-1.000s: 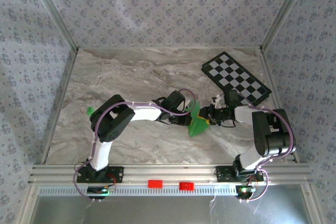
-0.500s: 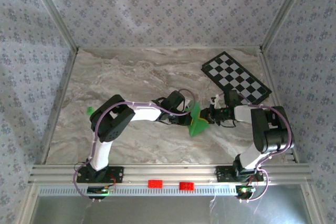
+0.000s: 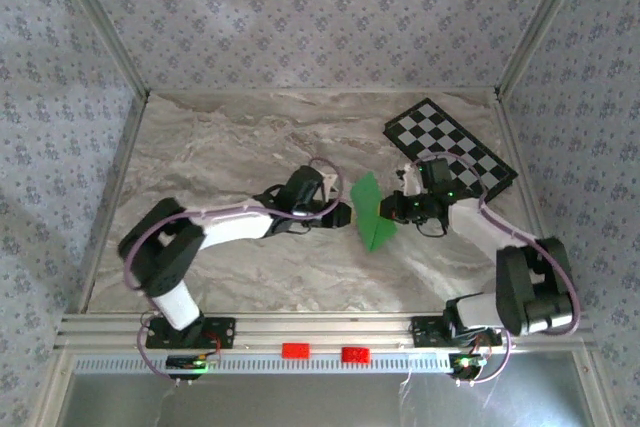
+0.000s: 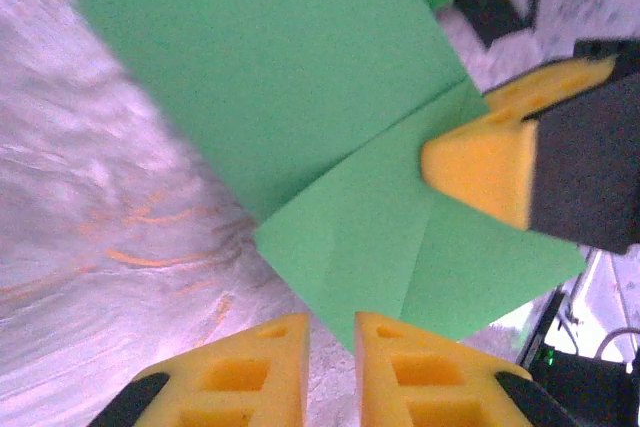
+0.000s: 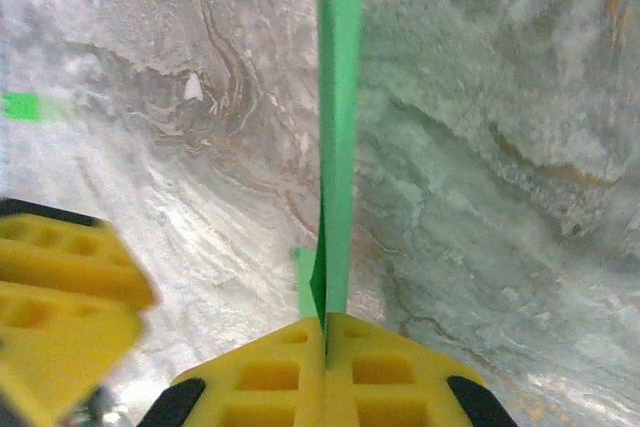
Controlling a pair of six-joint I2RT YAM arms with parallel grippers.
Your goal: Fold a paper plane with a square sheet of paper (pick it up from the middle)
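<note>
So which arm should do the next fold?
Left. The right pincer is shut on the paper, holding it, so it's busy. The left pincer is free, slightly open, right at the paper's corner.

The sheet of paper (image 3: 368, 212) is thin, matt green paper with sharp creases, the counter (image 3: 230, 147) a smooth, faintly glossy marble-look surface, and the left hand (image 4: 332, 325) and right hand (image 5: 325, 325) have matt yellow plastic fingers with moulded hollows.
</note>
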